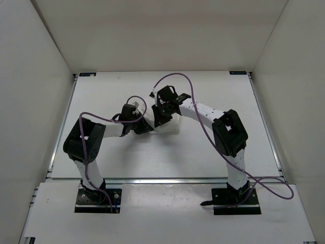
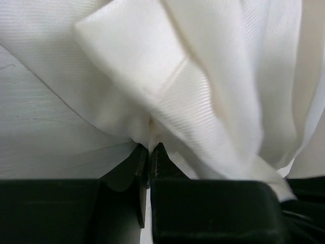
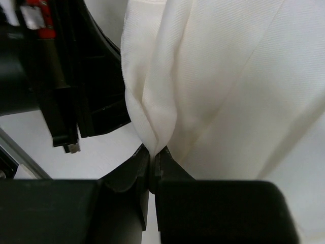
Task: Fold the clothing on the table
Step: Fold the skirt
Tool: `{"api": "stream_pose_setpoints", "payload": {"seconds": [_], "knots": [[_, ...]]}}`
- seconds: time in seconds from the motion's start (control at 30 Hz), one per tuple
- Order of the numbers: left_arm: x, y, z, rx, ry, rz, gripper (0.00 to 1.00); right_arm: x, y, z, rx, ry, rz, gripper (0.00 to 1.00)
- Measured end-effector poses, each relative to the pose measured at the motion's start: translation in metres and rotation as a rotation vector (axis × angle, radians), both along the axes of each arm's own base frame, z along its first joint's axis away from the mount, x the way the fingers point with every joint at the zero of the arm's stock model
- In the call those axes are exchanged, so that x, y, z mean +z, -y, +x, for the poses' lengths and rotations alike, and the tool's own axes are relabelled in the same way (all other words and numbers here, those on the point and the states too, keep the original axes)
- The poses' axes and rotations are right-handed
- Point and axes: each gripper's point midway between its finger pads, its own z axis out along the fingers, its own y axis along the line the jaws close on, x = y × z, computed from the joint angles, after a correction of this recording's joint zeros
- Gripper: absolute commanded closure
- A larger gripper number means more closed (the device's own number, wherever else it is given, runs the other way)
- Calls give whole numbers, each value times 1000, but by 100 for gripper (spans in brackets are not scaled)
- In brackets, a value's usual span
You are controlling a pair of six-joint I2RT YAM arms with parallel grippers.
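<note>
The clothing (image 1: 169, 127) is gathered into a small white bundle near the middle of the surface (image 1: 213, 152), a little toward the far side, and both hands meet at it. From above most of the bundle is covered by the two hands; only a pale part shows just at the near side of the right hand (image 1: 162, 118). The left hand (image 1: 139, 127) comes from the left and touches the bundle at its left edge, and the two hands are just beside each other. In the left wrist view the left hand (image 2: 150, 152) has its fingers pressed almost together, pinching a fold of the clothing (image 2: 203, 76) right at the tips; the fabric spreads away from the tips in thick ribbed folds and fills nearly the whole view. In the right wrist view the right hand (image 3: 152, 155) is also pressed together on a narrow pleat of the clothing (image 3: 228, 76), which rises from the tips and spreads to the right. Black parts of the left arm (image 3: 76, 76) stand close on the left of this fabric. The bundle still rests on the surface.
</note>
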Motion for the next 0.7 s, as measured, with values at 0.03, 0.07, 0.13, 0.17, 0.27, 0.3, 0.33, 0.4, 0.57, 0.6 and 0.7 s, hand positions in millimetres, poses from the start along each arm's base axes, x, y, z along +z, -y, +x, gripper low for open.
{"api": "stream_pose_setpoints", "payload": {"seconds": [0.03, 0.07, 0.13, 0.17, 0.27, 0.3, 0.33, 0.4, 0.57, 0.6, 0.7], "knots": [[0, 0, 0, 0, 0, -1, 87, -5, -1, -1, 3, -12, -1, 100], [0, -1, 0, 1, -2, -3, 79, -10, -2, -2, 8, -21, -4, 100], [0, -3, 0, 1, -9, -12, 63, -21, -4, -5, 15, -41, -15, 100], [2, -3, -1, 3, -19, -28, 54, -27, -5, -6, 19, -52, -22, 100], [10, -12, -2, 16, -24, -33, 44, -43, -6, -9, 26, -78, -37, 100], [12, -18, -4, 27, -31, -30, 42, -46, -6, -10, 27, -84, -39, 100], [15, -23, -7, 37, -35, -30, 42, -47, -7, -10, 29, -89, -37, 97], [24, -34, -13, 56, -34, -38, 40, -47, -8, -11, 31, -96, -32, 86], [54, -57, -37, 98, 24, -69, 33, -36, -17, -10, 55, -91, 17, 56], [60, -60, -43, 106, 43, -76, 33, -30, -20, -10, 59, -84, 33, 52], [76, -72, -57, 139, 100, -86, 31, -4, -22, -9, 52, -46, 96, 47]]}}
